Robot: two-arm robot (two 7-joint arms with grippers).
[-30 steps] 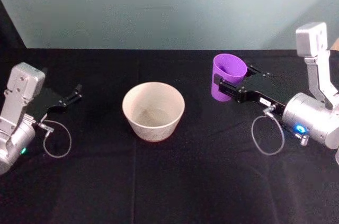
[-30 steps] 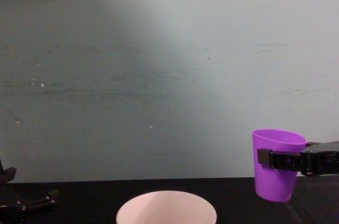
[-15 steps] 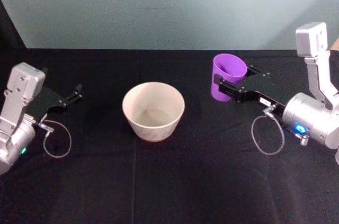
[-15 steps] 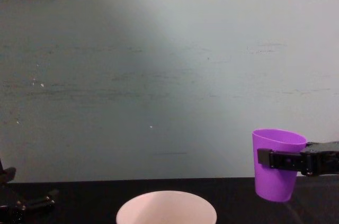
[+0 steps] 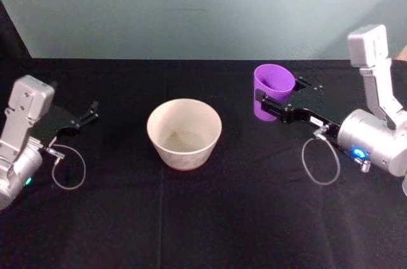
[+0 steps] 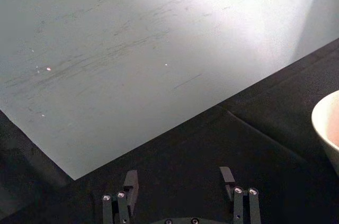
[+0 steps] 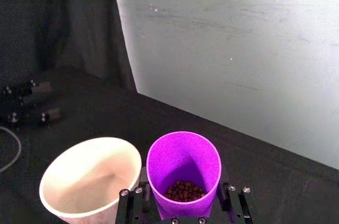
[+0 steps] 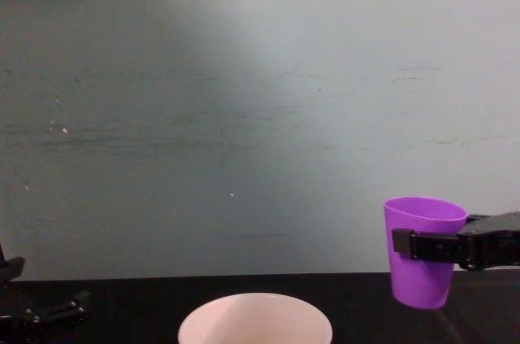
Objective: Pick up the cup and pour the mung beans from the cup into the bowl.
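My right gripper [image 5: 275,98] is shut on the purple cup [image 5: 272,91], holding it upright above the black table, right of the bowl [image 5: 184,133]. In the chest view the cup [image 8: 422,250] hangs clear of the table with the gripper [image 8: 422,245] clamped around its middle. In the right wrist view, mung beans [image 7: 183,190] lie in the bottom of the cup [image 7: 183,171], and the bowl [image 7: 90,179] stands close beside it. The off-white bowl [image 8: 255,321] sits at the table's middle. My left gripper [image 5: 94,111] rests open at the far left, away from both; its fingers [image 6: 131,182] hold nothing.
A black cloth covers the table [image 5: 203,218], with a pale wall [image 8: 260,116] behind it. Cable loops hang by each wrist [image 5: 321,161]. There is free room in front of the bowl and between the bowl and the left arm.
The right gripper has barely moved the cup. The left arm and the bowl have not moved.
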